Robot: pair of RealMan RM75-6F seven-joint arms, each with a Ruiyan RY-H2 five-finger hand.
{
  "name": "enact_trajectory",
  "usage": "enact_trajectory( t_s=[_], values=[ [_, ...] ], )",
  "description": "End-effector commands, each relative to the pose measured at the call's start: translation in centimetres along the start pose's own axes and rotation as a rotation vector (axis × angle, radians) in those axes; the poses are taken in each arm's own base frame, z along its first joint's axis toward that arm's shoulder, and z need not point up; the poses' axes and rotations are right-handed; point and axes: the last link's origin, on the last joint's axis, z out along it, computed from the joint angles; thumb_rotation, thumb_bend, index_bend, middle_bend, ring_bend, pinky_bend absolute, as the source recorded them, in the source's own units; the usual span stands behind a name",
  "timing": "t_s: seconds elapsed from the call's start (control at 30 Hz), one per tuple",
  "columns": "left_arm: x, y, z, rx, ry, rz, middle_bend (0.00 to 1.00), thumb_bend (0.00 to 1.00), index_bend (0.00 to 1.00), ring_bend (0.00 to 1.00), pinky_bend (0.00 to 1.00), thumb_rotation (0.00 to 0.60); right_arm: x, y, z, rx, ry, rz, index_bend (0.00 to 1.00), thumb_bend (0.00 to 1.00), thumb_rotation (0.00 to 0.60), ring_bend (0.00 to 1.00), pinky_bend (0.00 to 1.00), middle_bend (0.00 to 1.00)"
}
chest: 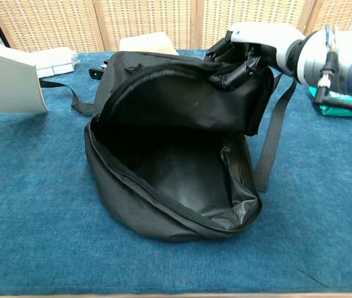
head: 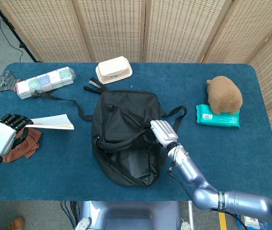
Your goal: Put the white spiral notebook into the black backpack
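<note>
One bench (head: 251, 158) covered in blue cloth carries all items. One black backpack (head: 126, 143) lies at its centre, the zipped mouth gaping toward the near edge; the chest view shows its dark interior (chest: 182, 180) exposed under the lifted upper flap. Two arms enter from the near side, one hand on each. The right hand (head: 162, 132) grips the raised flap of the backpack at the right side of the opening, fingers (chest: 234, 73) curled over the fabric edge. The left hand (head: 4, 132) holds one white spiral notebook (head: 52, 122) by its left end, above the bench's left part; the notebook extends from the hand toward the backpack, roughly level, its free end near but apart from the bag's left side. In the chest view the notebook (chest: 8, 81) appears at the far left, well left of the opening. One brown plush toy (head: 224, 94) rests on one teal packet (head: 218, 116) at the right. One cream lidded container (head: 113, 70) stands just behind the backpack. One long white pack with coloured labels (head: 45, 82) lies at the rear left. One reddish-brown cloth (head: 24, 146) lies beneath the left hand.
</note>
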Motion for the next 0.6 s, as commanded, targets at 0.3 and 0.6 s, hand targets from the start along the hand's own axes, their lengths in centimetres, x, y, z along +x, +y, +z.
enact_trajectory(
  t_s=[0.3,0.6],
  values=[
    [2.6,3.1,-0.8,-0.162,0.175,-0.156,0.61,0.65,0.86,0.46,0.52,0.6,2.2,0.0,2.5,-0.111,0.036,0.104,0.57,0.57,0.6,0.42,0.63,0.53],
    [3.7,8.1,1.6,-0.313,0.298,-0.331,0.62,0.65,0.86,0.46,0.52,0.6,2.2,0.0,3.4,-0.137,0.035,0.093,0.57,0.57,0.6,0.42,0.63,0.53]
  ],
)
